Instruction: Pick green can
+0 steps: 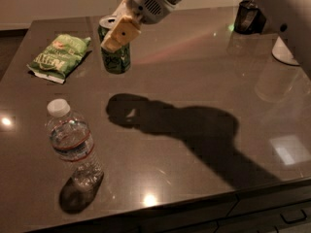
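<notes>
Above the far-left part of the table (204, 76), the green can (116, 60) hangs upright, apparently lifted clear of its shadow. Your gripper (115, 37), reaching in from the upper right, pinches it near the rim, long axis vertical.
</notes>
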`<state>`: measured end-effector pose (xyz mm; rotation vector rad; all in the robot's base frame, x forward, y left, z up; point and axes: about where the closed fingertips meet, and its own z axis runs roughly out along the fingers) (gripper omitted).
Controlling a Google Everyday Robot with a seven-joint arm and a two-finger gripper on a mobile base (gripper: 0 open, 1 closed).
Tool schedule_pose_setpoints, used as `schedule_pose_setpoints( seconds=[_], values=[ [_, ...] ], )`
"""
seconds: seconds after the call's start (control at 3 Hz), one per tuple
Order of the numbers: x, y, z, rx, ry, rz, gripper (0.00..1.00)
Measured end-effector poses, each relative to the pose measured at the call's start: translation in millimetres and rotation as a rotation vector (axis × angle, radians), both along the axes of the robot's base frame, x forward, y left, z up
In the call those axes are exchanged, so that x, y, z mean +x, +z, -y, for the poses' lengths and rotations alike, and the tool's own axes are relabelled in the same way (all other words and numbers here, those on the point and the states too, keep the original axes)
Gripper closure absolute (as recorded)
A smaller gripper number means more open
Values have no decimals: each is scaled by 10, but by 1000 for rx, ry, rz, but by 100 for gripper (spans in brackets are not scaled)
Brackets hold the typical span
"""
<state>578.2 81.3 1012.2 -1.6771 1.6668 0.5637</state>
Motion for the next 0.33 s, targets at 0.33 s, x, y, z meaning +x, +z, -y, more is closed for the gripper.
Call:
schedule_pose_setpoints(
  seconds=[0.33],
  values=[
    [-13, 18, 8, 2, 6, -1, 100]
  ],
)
